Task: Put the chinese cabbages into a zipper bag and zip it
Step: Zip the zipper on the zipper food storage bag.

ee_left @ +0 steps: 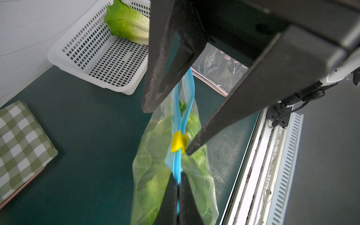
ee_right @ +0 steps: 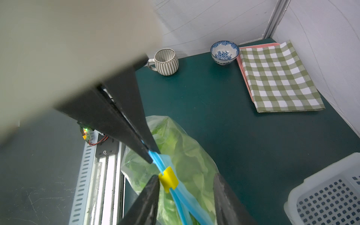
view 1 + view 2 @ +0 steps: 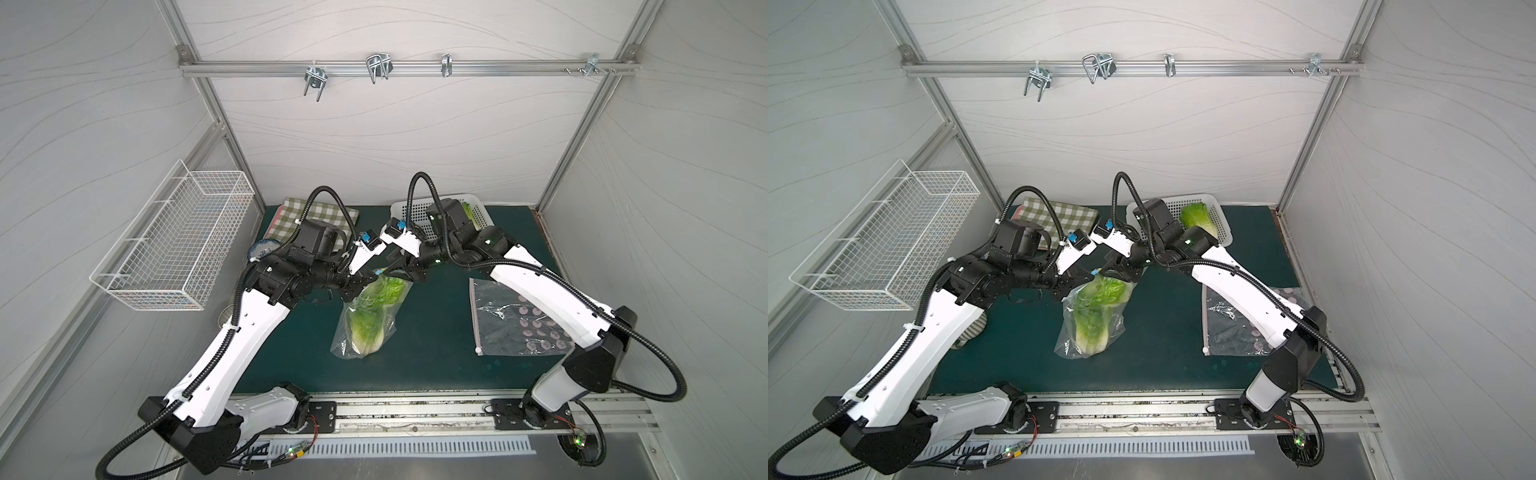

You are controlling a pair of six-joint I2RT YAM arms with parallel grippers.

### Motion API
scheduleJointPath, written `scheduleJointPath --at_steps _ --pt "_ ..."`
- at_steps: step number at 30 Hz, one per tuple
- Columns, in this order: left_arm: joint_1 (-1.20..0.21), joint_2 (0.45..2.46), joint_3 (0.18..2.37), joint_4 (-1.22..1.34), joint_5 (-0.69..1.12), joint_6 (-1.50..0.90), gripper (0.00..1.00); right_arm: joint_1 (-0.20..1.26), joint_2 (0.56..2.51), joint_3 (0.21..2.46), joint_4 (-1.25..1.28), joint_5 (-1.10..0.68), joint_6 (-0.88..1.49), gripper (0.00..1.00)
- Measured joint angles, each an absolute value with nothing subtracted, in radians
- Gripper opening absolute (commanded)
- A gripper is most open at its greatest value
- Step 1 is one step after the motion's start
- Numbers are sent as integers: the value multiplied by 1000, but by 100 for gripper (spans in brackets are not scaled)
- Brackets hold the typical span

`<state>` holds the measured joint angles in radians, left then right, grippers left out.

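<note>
Bag [image 3: 347, 338], limp, slippery film sagging onto mid-desk [image 3: 436, 365], soft, light cabbages [image 3: 372, 316] inside, another cabbage [image 1: 128, 25] in the basket [image 1: 78, 58]: left tool [image 1: 178, 187] clenched on the blue strip [image 2: 155, 158], right tool [image 2: 186, 175] released, straddling the yellow slider [image 2: 168, 179], likely the best handhold.

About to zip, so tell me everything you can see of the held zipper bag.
The zipper bag is clear thin plastic, cabbage inside, bottom on the green mat. The left gripper pinches its blue track's end; the yellow slider sits near, track split beyond it, between the right gripper's open jaws.
</note>
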<state>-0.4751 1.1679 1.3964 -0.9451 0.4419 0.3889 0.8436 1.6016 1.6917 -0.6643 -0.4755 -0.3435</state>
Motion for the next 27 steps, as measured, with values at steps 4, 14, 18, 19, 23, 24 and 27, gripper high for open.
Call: scheduleJointPath --at_steps 4,14,18,19,23,24,27 --pt "-475 1168 1396 -945 442 389 0 842 1602 1684 -647 -485 -348 41" --pt "-475 1168 1396 -945 446 389 0 840 1602 1677 -628 -483 -368 52" --pt "-472 1168 1396 -947 452 392 0 837 1593 1646 -582 -489 -384 52" --pt "-470 1168 1396 -947 456 393 0 836 1590 1639 -574 -492 -390 51" --pt "-464 1168 1396 -947 466 403 0 834 1589 1637 -569 -509 -402 41" --pt "-463 1168 1396 -947 466 405 0 833 1589 1637 -569 -514 -405 37" --pt "-459 1168 1396 -946 469 412 0 830 1589 1637 -570 -535 -414 30"
